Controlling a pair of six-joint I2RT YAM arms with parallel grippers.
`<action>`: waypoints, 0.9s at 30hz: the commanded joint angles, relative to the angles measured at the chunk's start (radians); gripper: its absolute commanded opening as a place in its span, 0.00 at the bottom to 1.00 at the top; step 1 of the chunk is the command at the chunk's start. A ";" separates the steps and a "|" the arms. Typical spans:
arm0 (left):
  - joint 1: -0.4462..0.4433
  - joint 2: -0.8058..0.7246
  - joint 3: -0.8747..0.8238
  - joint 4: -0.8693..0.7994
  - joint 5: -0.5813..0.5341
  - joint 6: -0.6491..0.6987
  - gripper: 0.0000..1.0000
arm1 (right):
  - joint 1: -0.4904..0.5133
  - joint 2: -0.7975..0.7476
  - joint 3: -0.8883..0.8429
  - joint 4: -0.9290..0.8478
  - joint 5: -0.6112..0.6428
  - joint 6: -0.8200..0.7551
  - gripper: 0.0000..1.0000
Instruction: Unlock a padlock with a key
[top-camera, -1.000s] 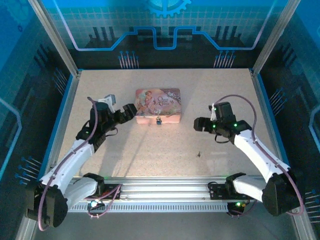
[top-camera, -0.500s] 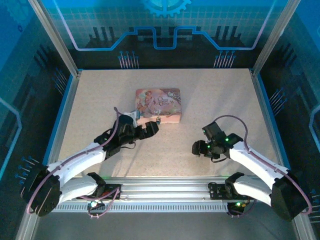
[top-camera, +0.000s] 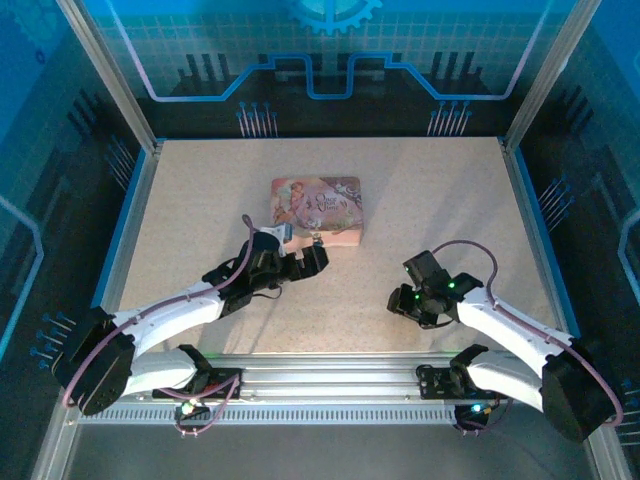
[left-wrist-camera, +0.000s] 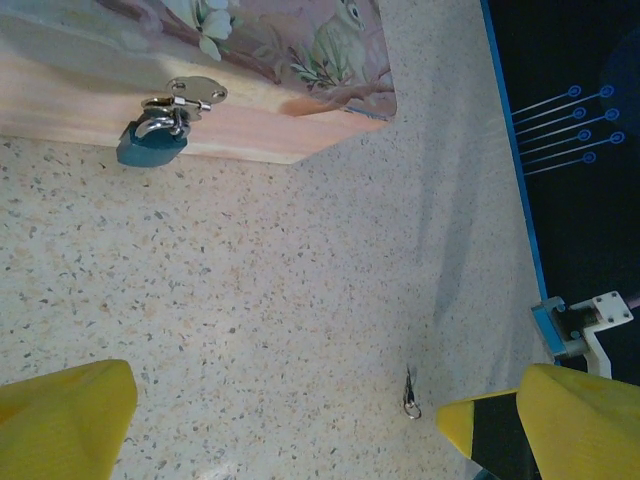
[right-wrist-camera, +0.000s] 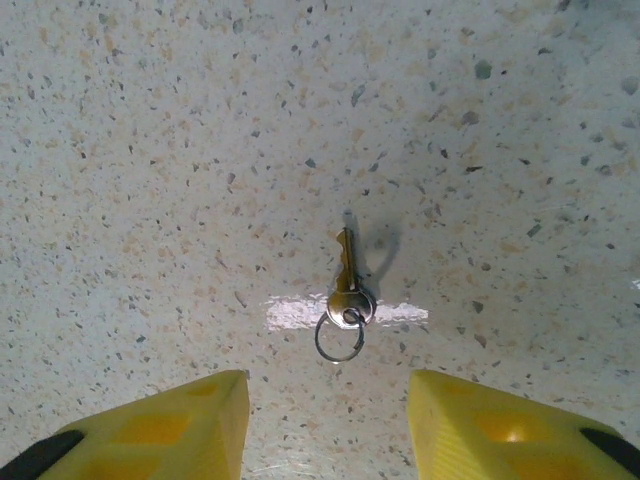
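The table, speckled, was seen bearing everything. The left arm and right arm were reached in from the near edge, one to each job.

The tin, pink w/ pictures, was laid flat near the table's middle, front wall turned toward the arm bases. This was judged to leave its hasp reachable from the near side.

The left gripper was held just in front of the tin, yellow fingers spread wide w/ nothing btwn them. Its pos. was judged a standby for steadying the lock.

The right gripper was held low over bare table to the right, well apart from the tin. In its wrist view the fingers were seen part-way apart, pinching nothing, w/ the key just ahead of the tips. This was judged a line-up for a pick.

The padlock, blue, was hung by its shackle through the hasp on the tin's front wall, body down at the table surface, apparently shut.

The key was laid flat on the table, blade pointed away from the right gripper, ring nearest the tips, not yet grasped.

Count: 1 table, 2 arms, 1 tin, 2 grippers, 1 padlock, 1 hasp, 1 key, 1 ring.
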 joint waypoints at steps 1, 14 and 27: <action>-0.007 0.003 0.029 0.015 -0.027 -0.005 0.99 | 0.014 0.009 -0.018 0.015 -0.003 0.029 0.46; -0.007 0.021 0.037 0.015 -0.026 -0.002 0.99 | 0.016 0.065 -0.026 0.054 -0.007 0.032 0.41; -0.007 0.025 0.036 0.022 -0.025 -0.005 0.99 | 0.019 0.112 -0.028 0.080 0.000 0.032 0.33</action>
